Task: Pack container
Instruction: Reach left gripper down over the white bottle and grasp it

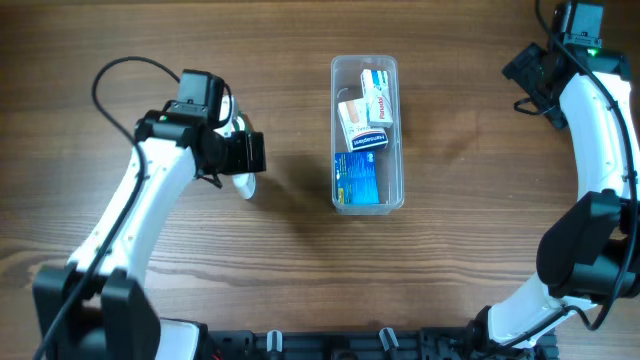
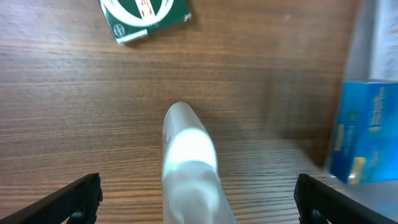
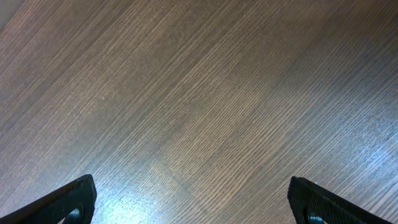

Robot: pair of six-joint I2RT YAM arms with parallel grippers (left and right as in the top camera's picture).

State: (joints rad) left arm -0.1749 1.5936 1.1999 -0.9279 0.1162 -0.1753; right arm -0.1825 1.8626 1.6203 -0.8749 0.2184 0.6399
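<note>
Closest to the left wrist lens is a white tube (image 2: 189, 162), its rounded end pointing away. It lies on the table (image 3: 186, 93) between the fingers of my left gripper (image 2: 199, 198), which are spread wide on either side and not touching it. I read that as a straddle set up for a pinch across the tube's narrow body.

The container (image 1: 338, 100) sits at the middle of the table, just right of that gripper. It holds a blue box (image 1: 360, 178) at its near end and a white-and-blue box (image 1: 378, 95) with a paler one (image 1: 352, 120) beside it at the far end. The boxes nearly fill its length, so the tube will probably have to go on top or along a wall.

A green-and-white box (image 2: 146, 15) lies left of the container, beyond the tube, and is unpacked as well.

Well to the container's right, my right gripper (image 3: 193, 199) hangs over bare wood, fingers wide apart and holding nothing. I take that as parking, to keep the way to the container free.
</note>
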